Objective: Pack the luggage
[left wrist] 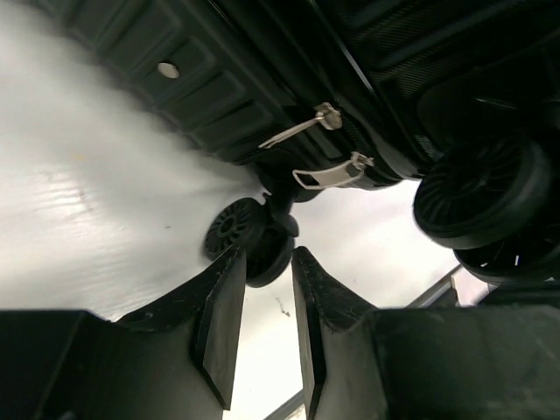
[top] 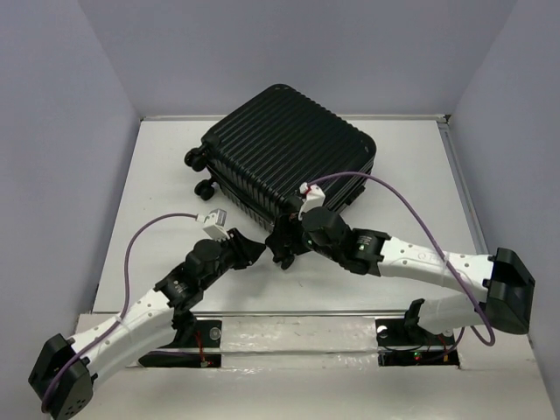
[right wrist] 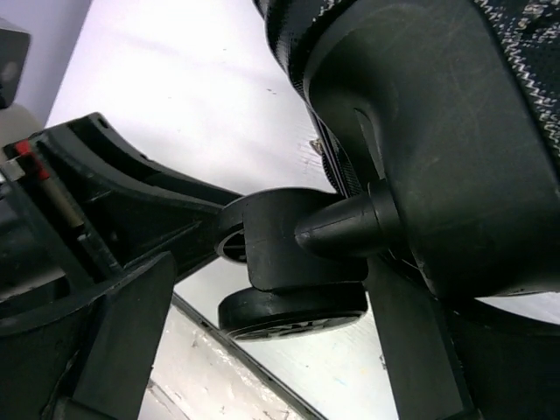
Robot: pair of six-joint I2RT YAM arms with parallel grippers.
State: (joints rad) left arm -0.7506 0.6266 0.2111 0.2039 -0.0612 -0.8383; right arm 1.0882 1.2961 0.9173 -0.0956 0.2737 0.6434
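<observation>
The luggage (top: 289,144) is a black ribbed suitcase lying closed and skewed on the table's far middle. Its near corner points at the arms. My right gripper (top: 283,248) is at that corner. In the right wrist view it (right wrist: 271,267) is open, and its fingers (right wrist: 122,341) straddle a caster wheel (right wrist: 293,311) without pinching it. My left gripper (top: 254,248) is just left of it, well above the table. In the left wrist view it (left wrist: 267,258) is slightly open and empty, and points at a caster wheel (left wrist: 236,229). Two silver zipper pulls (left wrist: 332,171) hang on the case's edge.
Two more casters (top: 199,171) stick out at the suitcase's left side. A raised rim (top: 455,175) borders the white table, with grey walls behind. The two grippers are close together at the near corner. The left arm's black body (right wrist: 79,192) shows in the right wrist view.
</observation>
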